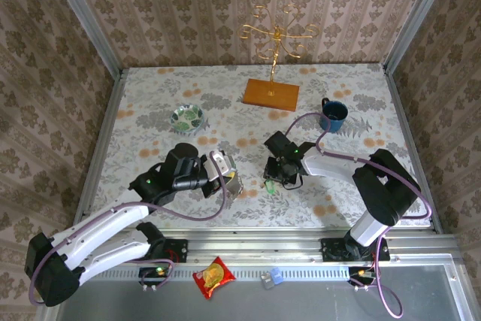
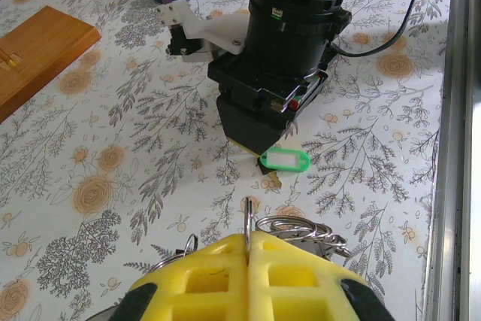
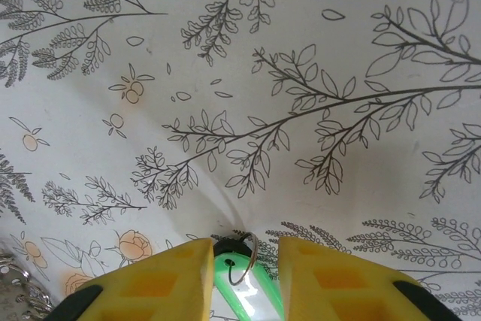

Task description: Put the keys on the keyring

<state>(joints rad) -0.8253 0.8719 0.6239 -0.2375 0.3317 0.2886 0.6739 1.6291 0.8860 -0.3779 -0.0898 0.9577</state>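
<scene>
My left gripper (image 2: 249, 240) is shut, its yellow fingertips pinching an upright metal ring (image 2: 248, 214) of the keyring. More steel rings (image 2: 304, 229) bunch just right of the fingertips. From above, the left gripper (image 1: 231, 182) sits mid-table with the grey keyring (image 1: 234, 186) at its tip. A key with a green head (image 2: 285, 160) lies flat on the table just beyond, a brass blade (image 2: 270, 180) poking from under it. My right gripper (image 3: 246, 252) hangs over that green key (image 3: 244, 291), jaws apart on either side; the left finger (image 3: 169, 280) touches it and a gap remains on the right. A small ring (image 3: 243, 258) threads the green head.
A patterned bowl (image 1: 186, 118) sits back left. A gold wire stand (image 1: 276, 35) on a wooden base (image 1: 271, 94) is at the back, with a blue mug (image 1: 333, 114) to its right. A red snack packet (image 1: 214, 276) lies on the front rail.
</scene>
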